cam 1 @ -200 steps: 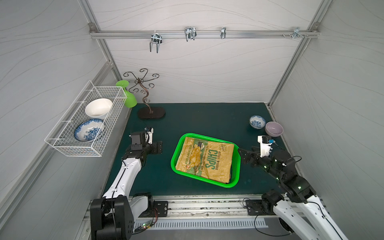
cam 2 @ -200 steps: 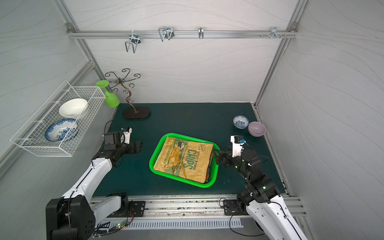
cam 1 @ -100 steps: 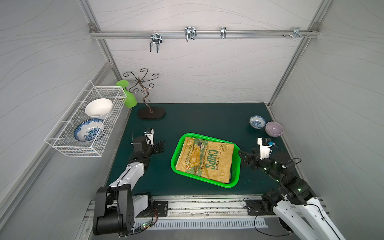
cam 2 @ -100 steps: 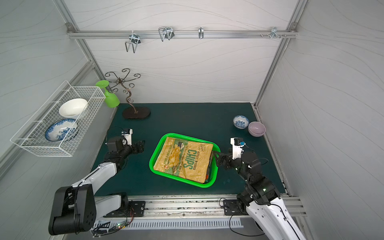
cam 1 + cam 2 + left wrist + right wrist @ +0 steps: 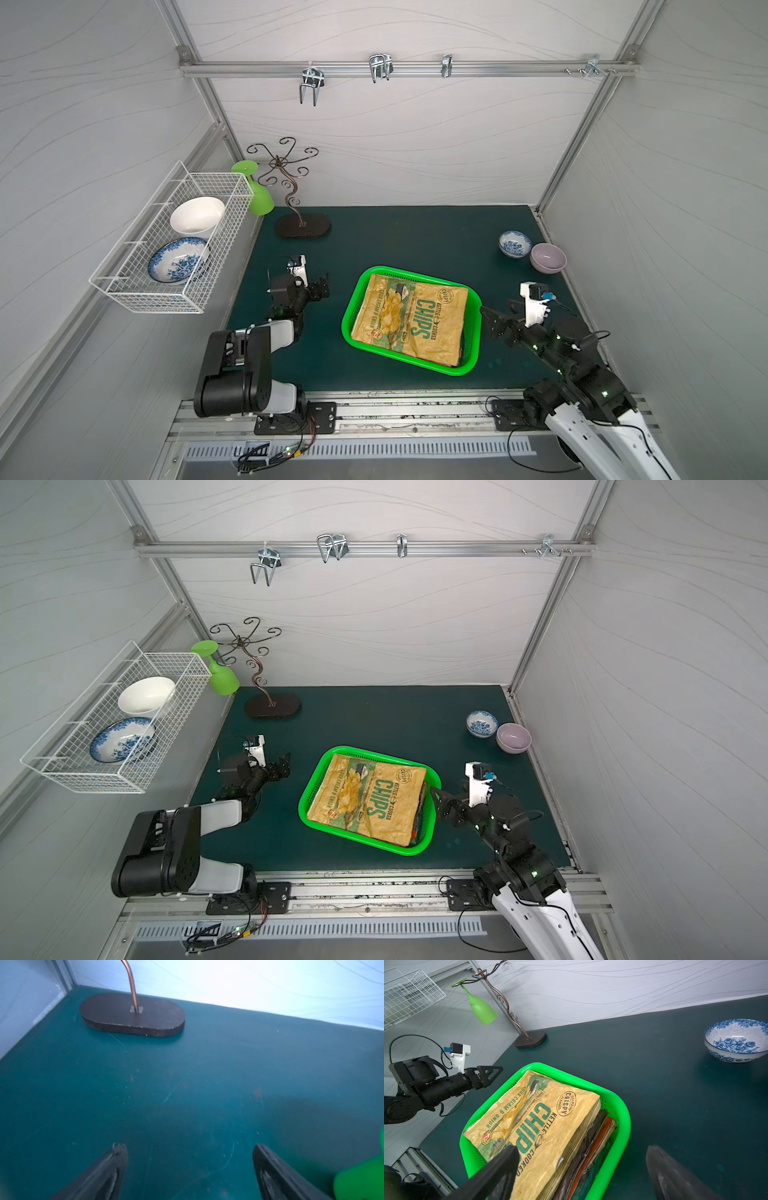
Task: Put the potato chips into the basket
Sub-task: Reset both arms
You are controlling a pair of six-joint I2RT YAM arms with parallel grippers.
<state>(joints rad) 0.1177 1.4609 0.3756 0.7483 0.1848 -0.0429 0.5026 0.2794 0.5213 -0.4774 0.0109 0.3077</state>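
Right wrist view: the potato chips (image 5: 542, 1126) lie stacked in the basket (image 5: 625, 1118), so the loading step looks done.
Both your sets of fingers stand apart and empty: the right arm's fingers (image 5: 500, 1169) just beside one end of the basket, the left arm's fingers (image 5: 322, 286) near the other, over bare bench (image 5: 415, 232). The top tan bag (image 5: 409, 318) lies flat, long axis along the basket's, printed top towards your right arm. No bag shows outside, so I judge you need only park the arms.

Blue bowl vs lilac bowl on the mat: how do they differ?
The blue bowl has a blue floral pattern on white; the lilac bowl is plain. The lilac bowl looks slightly wider than the blue bowl. On the mat, the lilac bowl sits nearer the right edge than the blue bowl. Both are upright and empty.
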